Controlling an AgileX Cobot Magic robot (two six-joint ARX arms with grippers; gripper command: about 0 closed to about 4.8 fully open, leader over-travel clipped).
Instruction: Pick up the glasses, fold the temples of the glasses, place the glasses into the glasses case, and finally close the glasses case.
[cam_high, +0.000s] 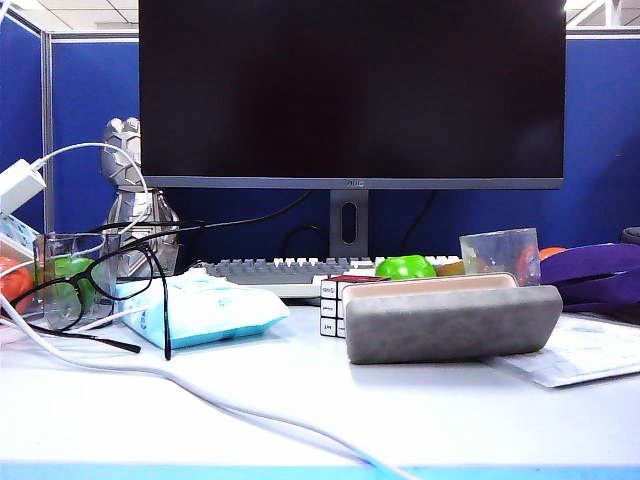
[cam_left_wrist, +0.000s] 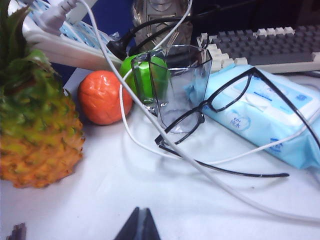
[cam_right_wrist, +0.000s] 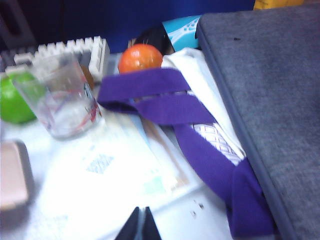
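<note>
The glasses stand at the left of the table with both temples unfolded, propped against a clear drinking glass and a light-blue tissue pack. A white cable runs across the frame. The grey glasses case lies at mid-right with its beige rim showing on top. My left gripper is shut and empty, well short of the glasses. My right gripper is shut and empty short of the paper beside the case. Neither gripper shows in the exterior view.
A pineapple, an orange and a green apple crowd the left. A Rubik's cube, keyboard and monitor stand behind. At the right are a second glass, a purple strap and a grey pad.
</note>
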